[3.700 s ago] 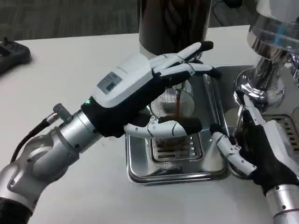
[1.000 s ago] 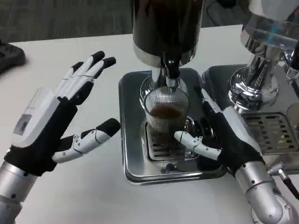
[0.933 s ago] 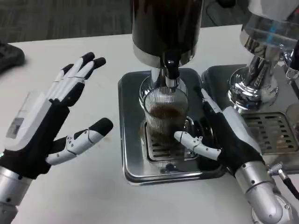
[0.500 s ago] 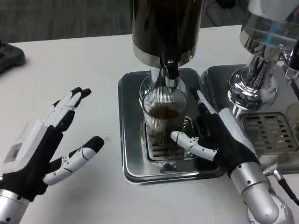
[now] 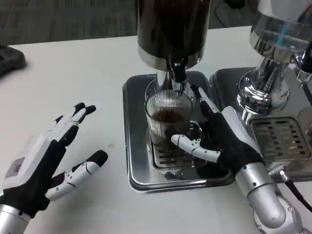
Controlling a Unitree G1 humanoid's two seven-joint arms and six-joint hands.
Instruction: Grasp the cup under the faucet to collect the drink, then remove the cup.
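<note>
Ribbed glass cup (image 5: 168, 122), upright under faucet (image 5: 178, 74)

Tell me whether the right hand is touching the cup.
Not clear. In the head view the right hand is open just beside the ribbed glass cup on its right side, and the thumb reaches in front of the cup's lower part.

A ribbed glass cup (image 5: 166, 119) with dark drink in it stands on the grate of a steel drip tray (image 5: 136, 165), directly under the faucet (image 5: 178, 74) of a dark dispenser (image 5: 171, 27). The right hand (image 5: 219, 139) is just beside the cup on its right, with the thumb reaching in front of the cup; whether it touches is not clear. The left hand (image 5: 44, 163) hovers open over the white table (image 5: 73, 73) at near left. At far right stands 1 more dispenser (image 5: 273, 58) with a chrome base.
</note>
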